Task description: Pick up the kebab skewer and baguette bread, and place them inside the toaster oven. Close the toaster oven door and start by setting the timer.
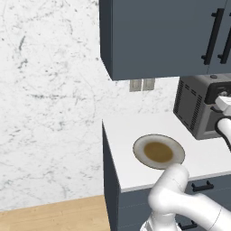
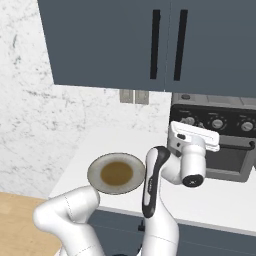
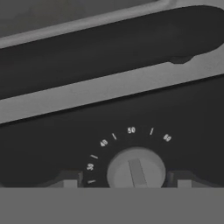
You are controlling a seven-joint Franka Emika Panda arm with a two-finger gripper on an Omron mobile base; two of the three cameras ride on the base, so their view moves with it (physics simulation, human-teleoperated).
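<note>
My gripper [image 3: 124,180] is pressed up to the dark control panel of the toaster oven [image 2: 220,145]. Its two fingertips [image 3: 70,181] sit on either side of the timer [image 3: 136,168], a pale round knob ringed by minute marks, and are still open. The toaster oven door [image 2: 227,160] is shut, and its dark bar handle [image 3: 109,48] runs across the hand view. From the left base view the white hand [image 1: 224,101] is against the toaster oven's [image 1: 194,108] front. The kebab skewer and baguette bread are out of view.
A round plate [image 1: 159,152] with a brown centre lies on the white counter [image 1: 122,135] left of the oven, also plate [image 2: 116,173]. Dark upper cabinets [image 2: 150,45] hang above. The counter ends at a marble wall [image 1: 49,99] on the left.
</note>
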